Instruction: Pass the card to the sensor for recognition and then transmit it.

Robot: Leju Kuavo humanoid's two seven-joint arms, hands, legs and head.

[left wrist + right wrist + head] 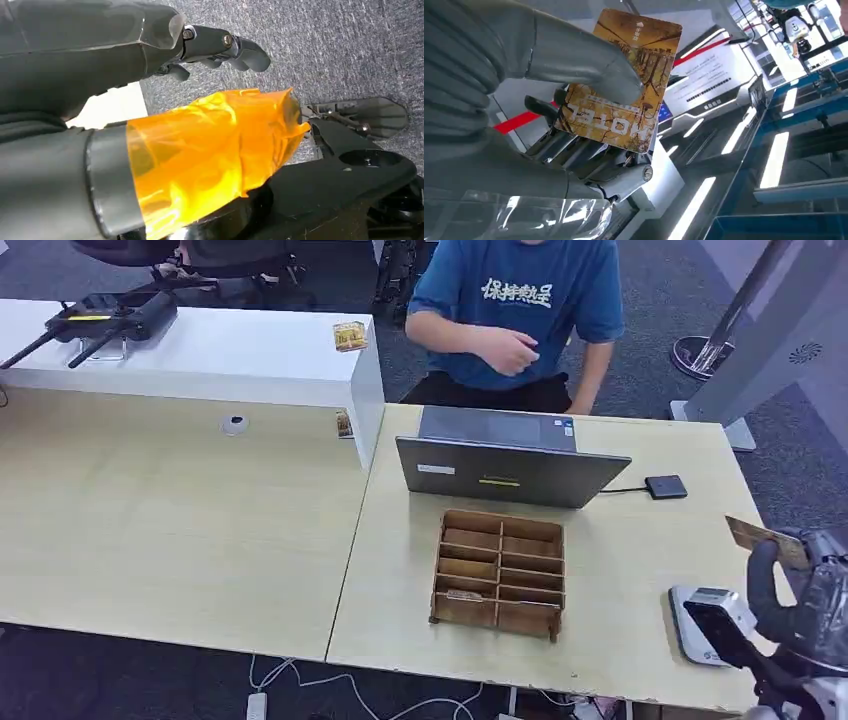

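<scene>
Card [624, 80]: a thin, flat rectangle with rounded corners and a glossy yellow-brown printed face is pinched by the right robot hand [574, 115], the thick grey thumb pressed on its face and the darker metal fingers [579, 150] laid behind it. In the head view the card [765, 538] is seen as a tan sliver held up at the right edge, above the right robot hand [800, 605] and raised over the sensor [705, 620], without touching it. The sensor is a small white box with rounded corners, set near the right front corner of the pale wood-grain tabletop [640, 570].

A brown wooden organiser [499, 573], divided by thin slats into two columns of shallow compartments, stands at the middle of the tabletop. Behind it an open grey laptop [510, 470] is placed with its lid back towards the robot, and a small flat black square device [666, 486] on a cable lies just beside it. A person in a blue T-shirt [515, 310] is seated behind the laptop.

The left robot hand [220, 50] is seen over grey carpet [350, 45], its dark fingers held open with nothing held; translucent orange film [210, 150] is wrapped round the thumb.
</scene>
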